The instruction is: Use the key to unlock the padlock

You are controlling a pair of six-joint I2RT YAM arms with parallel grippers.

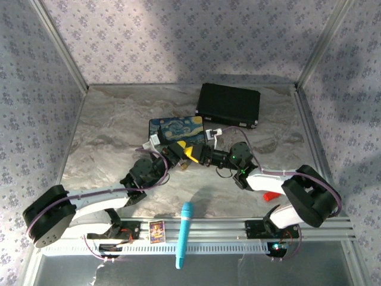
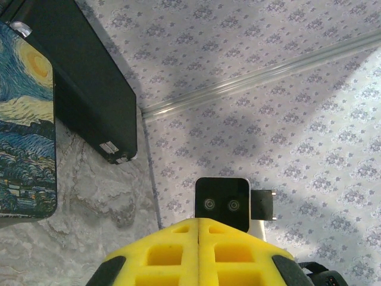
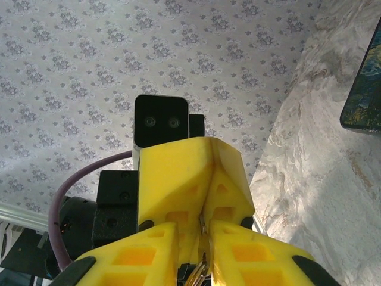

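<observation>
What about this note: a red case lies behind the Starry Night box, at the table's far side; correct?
No. The case is black, not red; the top external view shows it. It does lie behind the Starry Night box, at the far side of the table.

I am pressing the yellow fingers [image 3: 134, 259] of my right gripper [image 3: 202, 241] together at 6 o'clock, leaving only a thin slit. In that slit I am pinching a small brass-gold piece [image 3: 198, 273]; I cannot tell whether it is padlock or key. A silver sliver [image 3: 203, 227] is rising from it toward 12 o'clock, reaching the left gripper [image 3: 203, 205], which is facing me with its fingers meeting along one seam. The marble table [image 3: 321, 155] is lying at 3 o'clock, and a painted box corner [image 3: 366, 89] is poking in at 2 o'clock.
</observation>
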